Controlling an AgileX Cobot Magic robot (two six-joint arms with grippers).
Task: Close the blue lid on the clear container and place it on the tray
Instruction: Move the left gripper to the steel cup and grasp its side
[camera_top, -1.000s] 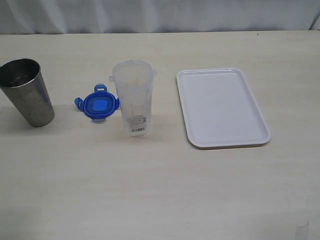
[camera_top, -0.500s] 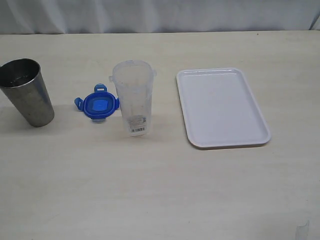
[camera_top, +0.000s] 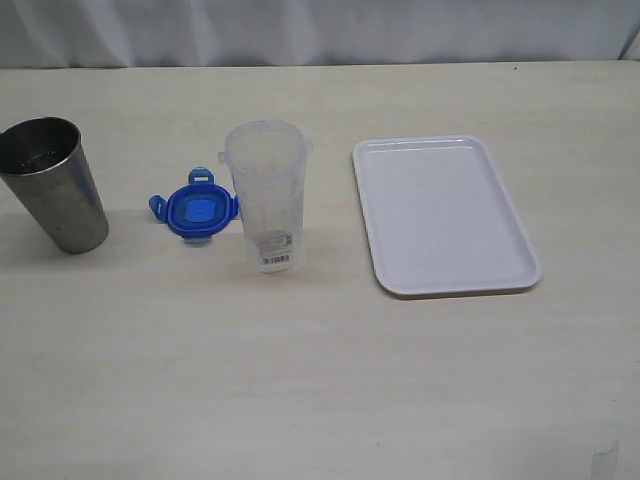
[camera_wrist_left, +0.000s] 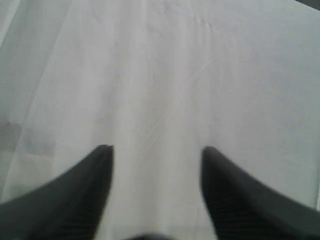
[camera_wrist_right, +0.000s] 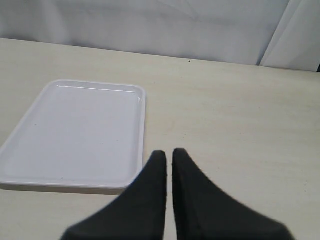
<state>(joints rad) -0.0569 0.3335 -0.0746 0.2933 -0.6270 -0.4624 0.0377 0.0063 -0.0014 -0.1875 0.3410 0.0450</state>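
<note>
The clear container (camera_top: 266, 195) stands upright and uncovered at the table's middle, its barcode label near the base. The blue lid (camera_top: 196, 212) lies flat on the table just to its left, touching or nearly touching it. To the right lies the white tray (camera_top: 445, 215), with nothing on it; it also shows in the right wrist view as the tray (camera_wrist_right: 75, 132). Neither arm appears in the exterior view. My left gripper (camera_wrist_left: 156, 148) is open, facing only pale cloth. My right gripper (camera_wrist_right: 169, 152) is shut and holds nothing, hovering beside the tray's edge.
A tapered steel cup (camera_top: 55, 185) stands at the far left of the table. A pale curtain (camera_top: 320, 30) runs behind the table's far edge. Bare tabletop (camera_top: 320, 380) lies in front of the objects.
</note>
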